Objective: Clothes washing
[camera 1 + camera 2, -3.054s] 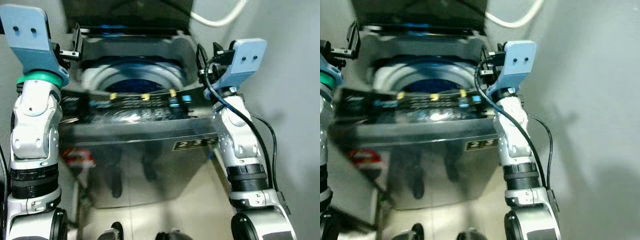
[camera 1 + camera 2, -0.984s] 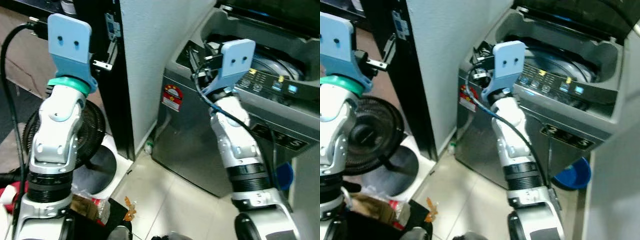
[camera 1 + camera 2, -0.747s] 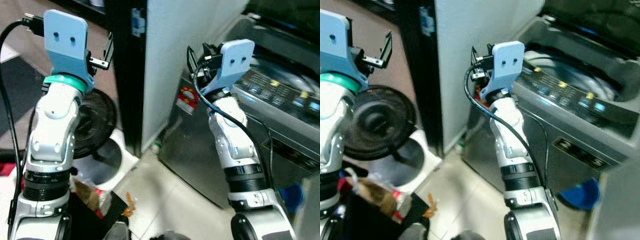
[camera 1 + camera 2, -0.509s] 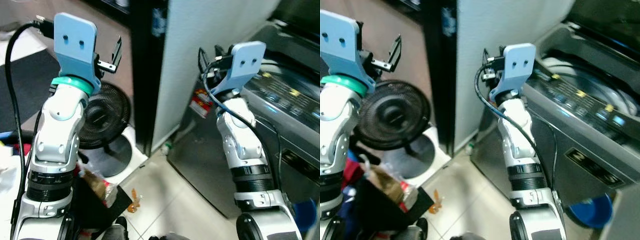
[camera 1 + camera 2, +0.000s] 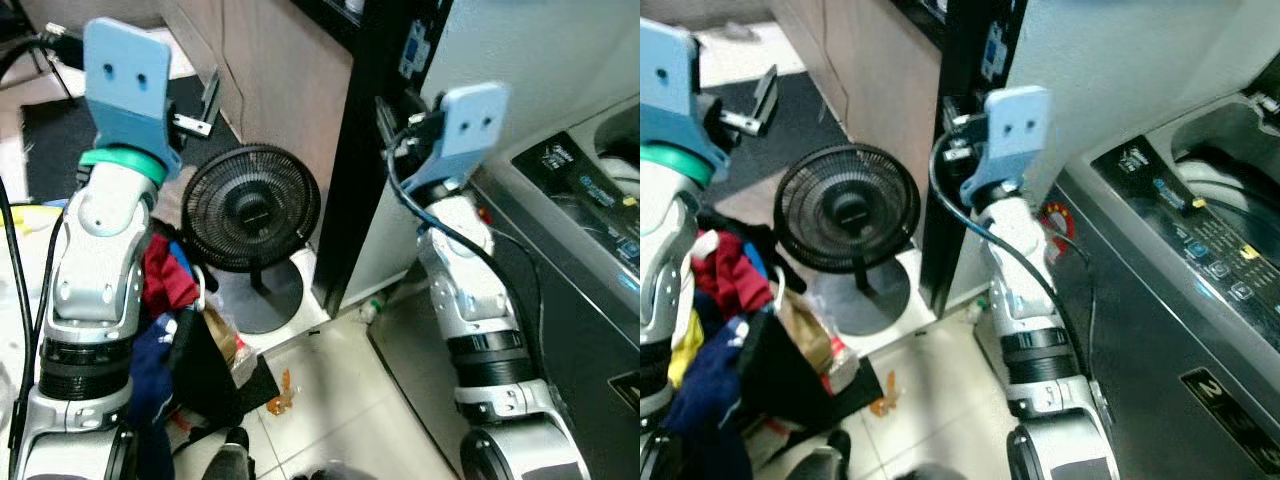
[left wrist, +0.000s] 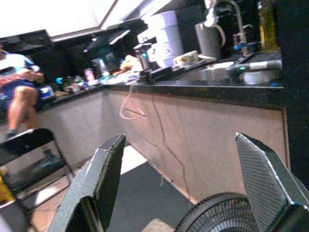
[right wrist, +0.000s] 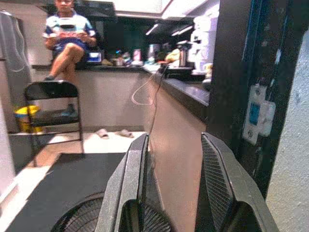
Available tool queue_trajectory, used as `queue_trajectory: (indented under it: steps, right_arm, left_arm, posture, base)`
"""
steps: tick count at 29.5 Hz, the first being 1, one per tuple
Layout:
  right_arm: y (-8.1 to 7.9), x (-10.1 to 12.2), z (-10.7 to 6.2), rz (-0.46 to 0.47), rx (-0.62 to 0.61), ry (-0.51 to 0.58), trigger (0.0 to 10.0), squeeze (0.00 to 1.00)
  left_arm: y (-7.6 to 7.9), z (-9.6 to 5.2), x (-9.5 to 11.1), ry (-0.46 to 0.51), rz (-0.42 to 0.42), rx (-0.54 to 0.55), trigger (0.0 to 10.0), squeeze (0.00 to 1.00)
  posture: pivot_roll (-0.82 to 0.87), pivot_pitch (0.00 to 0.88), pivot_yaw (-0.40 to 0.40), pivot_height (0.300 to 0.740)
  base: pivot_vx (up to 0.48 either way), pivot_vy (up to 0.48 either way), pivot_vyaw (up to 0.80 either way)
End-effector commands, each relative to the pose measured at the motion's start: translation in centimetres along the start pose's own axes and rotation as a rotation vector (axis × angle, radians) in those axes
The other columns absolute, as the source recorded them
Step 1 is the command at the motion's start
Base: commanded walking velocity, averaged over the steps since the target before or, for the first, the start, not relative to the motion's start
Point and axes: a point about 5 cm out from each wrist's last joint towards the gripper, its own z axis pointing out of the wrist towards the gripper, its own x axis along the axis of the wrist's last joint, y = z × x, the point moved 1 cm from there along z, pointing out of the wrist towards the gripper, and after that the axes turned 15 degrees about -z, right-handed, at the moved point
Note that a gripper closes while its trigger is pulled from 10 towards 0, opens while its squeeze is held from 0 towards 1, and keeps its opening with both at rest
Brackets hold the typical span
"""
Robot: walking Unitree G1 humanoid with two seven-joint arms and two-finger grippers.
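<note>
The washer (image 5: 1200, 300) on the right is cut off, drum half hidden. Clothes (image 5: 165, 290) lie heaped by the fan (image 5: 250, 208). Left tool (image 6: 188, 188) gapes wide, right tool (image 7: 176, 193) narrower; both empty.

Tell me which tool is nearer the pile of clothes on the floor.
Left. The left tool is raised on the side of the pile of clothes, which lies beside that arm. The right tool is raised across the scene, by the dark doorframe near the washing machine.
</note>
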Motion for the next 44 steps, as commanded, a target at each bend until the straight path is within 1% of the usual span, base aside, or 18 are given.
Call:
queue_trajectory:
  steps: [1, 29, 30, 32, 37, 40, 44]
  right_arm:
    - [0.3, -0.1, -0.1, -0.005, -0.008, -0.009, 10.0, 0.0]
    - [0.2, -0.1, -0.1, 0.004, -0.008, -0.01, 10.0, 0.0]
    - [0.2, -0.2, -0.2, 0.026, -0.005, -0.013, 10.0, 0.0]
    - [0.0, -0.3, -0.2, 0.04, -0.001, -0.014, 10.0, 0.0]
    - [-0.4, -0.3, -0.3, 0.027, 0.02, -0.021, 10.0, 0.0]
    - [-0.5, -0.5, -0.3, 0.002, 0.024, -0.027, 10.0, 0.0]
    - [-0.3, -0.5, -0.2, 0.012, 0.017, -0.028, 10.0, 0.0]
  left_arm:
    - [0.2, -0.1, -0.3, -0.015, 0.004, -0.006, 10.0, 0.0]
    - [-0.5, 0.0, -0.4, -0.017, 0.027, 0.022, 10.0, 0.0]
    - [-0.7, 0.1, -0.4, -0.016, 0.036, 0.037, 10.0, 0.0]
    - [-0.9, 0.1, -0.4, -0.016, 0.041, 0.049, 10.0, 0.0]
    - [-1.1, 0.2, -0.4, -0.017, 0.047, 0.058, 10.0, 0.0]
    - [-1.0, 0.1, -0.4, -0.015, 0.046, 0.056, 10.0, 0.0]
    - [-1.0, 0.1, -0.5, -0.014, 0.044, 0.054, 10.0, 0.0]
  posture:
    - [0.12, 0.092, -0.041, 0.74]
    - [0.12, 0.091, -0.041, 0.74]
    - [0.12, 0.091, -0.041, 0.74]
    - [0.12, 0.087, -0.04, 0.74]
    - [0.12, 0.087, -0.04, 0.74]
    - [0.12, 0.081, -0.042, 0.74]
    - [0.12, 0.08, -0.043, 0.74]
  base:
    - [0.0, 0.0, 0.8]
    - [0.0, 0.0, 0.8]
    - [0.472, 0.0, 0.0]
    - [0.476, 0.0, 0.0]
    - [0.474, 0.0, 0.0]
    - [0.467, 0.0, 0.8]
    - [0.465, 0.0, 0.31]
